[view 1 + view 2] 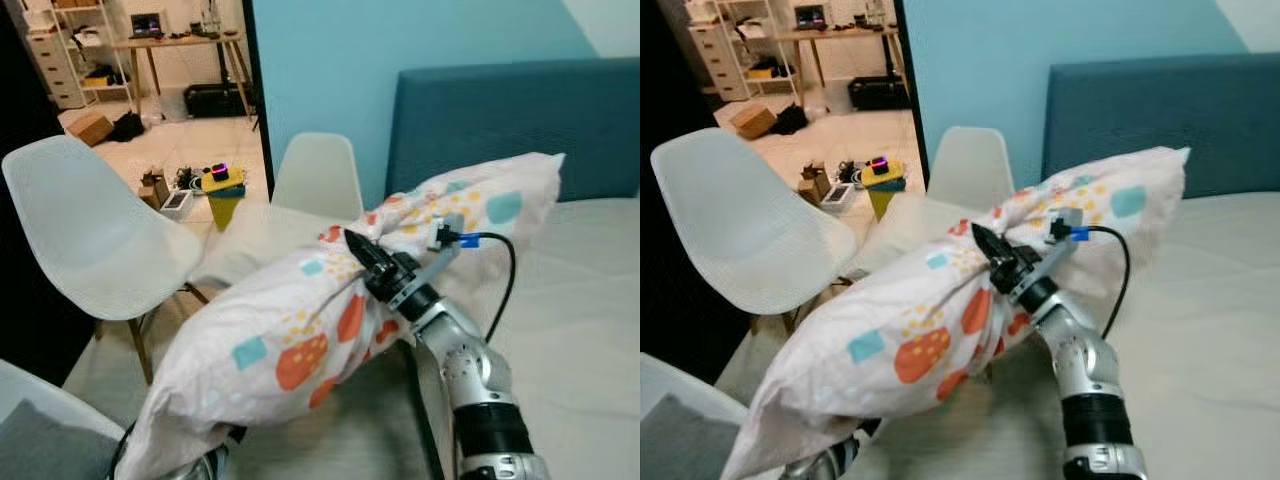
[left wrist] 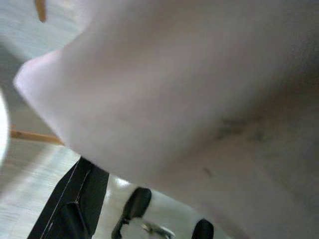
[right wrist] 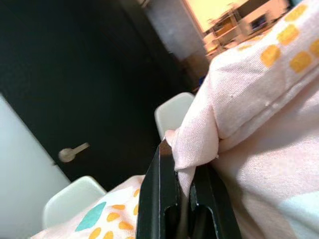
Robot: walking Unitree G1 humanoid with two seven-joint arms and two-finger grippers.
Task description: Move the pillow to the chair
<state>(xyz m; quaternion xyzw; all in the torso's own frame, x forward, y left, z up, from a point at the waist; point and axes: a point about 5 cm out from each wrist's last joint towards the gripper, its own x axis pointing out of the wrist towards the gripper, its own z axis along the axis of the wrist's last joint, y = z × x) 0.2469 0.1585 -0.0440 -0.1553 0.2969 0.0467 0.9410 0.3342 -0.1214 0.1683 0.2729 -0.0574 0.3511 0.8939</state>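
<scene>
Pillow [image 1: 300,340]: white w/ orange, yellow & teal patches; held up in the air, tilted, high end toward the headboard [image 1: 520,120], low end down by robot's left side. Hangs between bed [image 1: 590,330] and chairs, touching neither as far as can be seen.
Right tool [image 1: 358,250]: closed on a pinch of pillow fabric at its upper middle; right wrist view shows cloth fold [image 3: 194,144] clamped between the two black fingers [image 3: 157,199].
Left tool: under pillow's low end; left wrist view blurred, mostly pale pillow underside [image 2: 189,99]; open or closed – can't tell.
Near chair [image 1: 90,240]: white shell, wooden legs, left of pillow, seat bare.
Far chair [image 1: 315,180]: white, behind pillow, by the blue wall.
Bed: pale sheet, teal headboard, to the right.
Bkgd: doorway to tiled room w/ desk [image 1: 180,45], boxes, clutter on floor.
</scene>
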